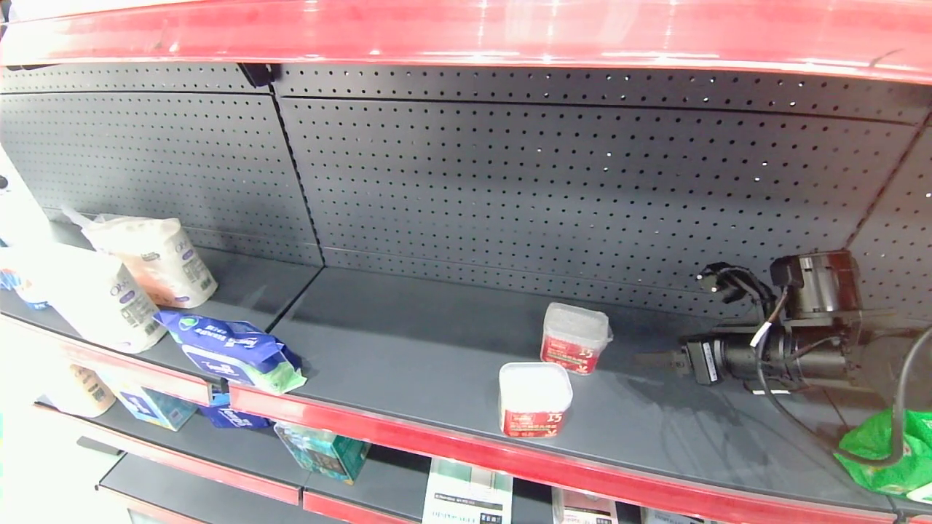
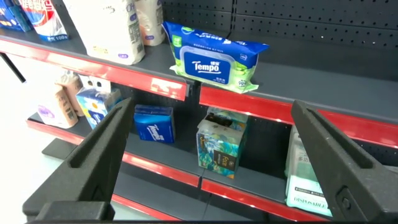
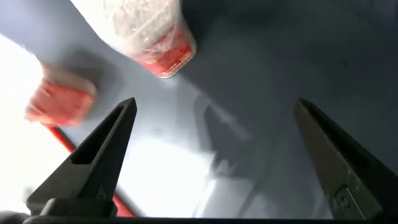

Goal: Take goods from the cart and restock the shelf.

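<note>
Two tubs shelved, more restocking probably left
Right tool gapes empty on the shelf, just right of the rear tub; front tub stands near it, toward the edge; left tool gapes empty too

Bright light falls from above. White glare streaks the red top rail, and the packs at far left wash out almost to white. The grey shelf is unevenly lit, with soft shadows under the tubs. The rails bow toward the picture edges. Near the right fingers, a blown-out white patch spreads over the shelf's front edge. The lower shelves are dimmer.
</note>
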`<state>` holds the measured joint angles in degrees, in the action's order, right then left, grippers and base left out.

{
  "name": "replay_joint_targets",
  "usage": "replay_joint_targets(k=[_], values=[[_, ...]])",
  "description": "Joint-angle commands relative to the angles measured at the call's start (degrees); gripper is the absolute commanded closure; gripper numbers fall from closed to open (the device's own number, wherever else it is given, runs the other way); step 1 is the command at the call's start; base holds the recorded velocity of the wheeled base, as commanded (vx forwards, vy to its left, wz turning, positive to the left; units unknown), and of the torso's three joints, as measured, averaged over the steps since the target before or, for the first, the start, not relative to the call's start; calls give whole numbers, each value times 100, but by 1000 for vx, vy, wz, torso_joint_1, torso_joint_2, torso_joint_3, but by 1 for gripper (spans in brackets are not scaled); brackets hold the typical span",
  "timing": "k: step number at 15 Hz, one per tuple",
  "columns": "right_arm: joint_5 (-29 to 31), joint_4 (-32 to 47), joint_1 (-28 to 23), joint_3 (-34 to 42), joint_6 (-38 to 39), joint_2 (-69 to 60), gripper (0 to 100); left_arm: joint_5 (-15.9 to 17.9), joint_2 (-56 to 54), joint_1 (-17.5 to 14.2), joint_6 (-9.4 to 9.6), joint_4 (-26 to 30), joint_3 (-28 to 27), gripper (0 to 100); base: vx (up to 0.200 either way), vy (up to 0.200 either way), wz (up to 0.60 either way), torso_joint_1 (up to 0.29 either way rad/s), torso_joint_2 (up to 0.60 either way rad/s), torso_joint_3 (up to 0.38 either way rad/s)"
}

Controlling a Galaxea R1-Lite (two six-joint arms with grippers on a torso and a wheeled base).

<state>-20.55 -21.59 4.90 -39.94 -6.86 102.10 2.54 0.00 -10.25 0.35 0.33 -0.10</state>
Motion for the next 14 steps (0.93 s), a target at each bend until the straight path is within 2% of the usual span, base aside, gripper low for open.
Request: replay_joint_targets(k=[1,3,5,9,14], values=[[69,-3,134,135,133,-243,0,1,0,-3,0,2,1,0,0,0,0,0,0,0],[421,6,362,179,1539,-322,0,-7,0,-3,0,2,1,0,0,0,0,0,0,0],[570,173,556,197,2137,-383,0,-7,0,-3,0,2,1,0,0,0,0,0,0,0],[596,445,978,144,2752,-401,0,1,0,-3,0,2,1,0,0,0,0,0,0,0],[596,436,1101,-164,2813,3,0,1,0,-3,0,2,1,0,0,0,0,0,0,0]])
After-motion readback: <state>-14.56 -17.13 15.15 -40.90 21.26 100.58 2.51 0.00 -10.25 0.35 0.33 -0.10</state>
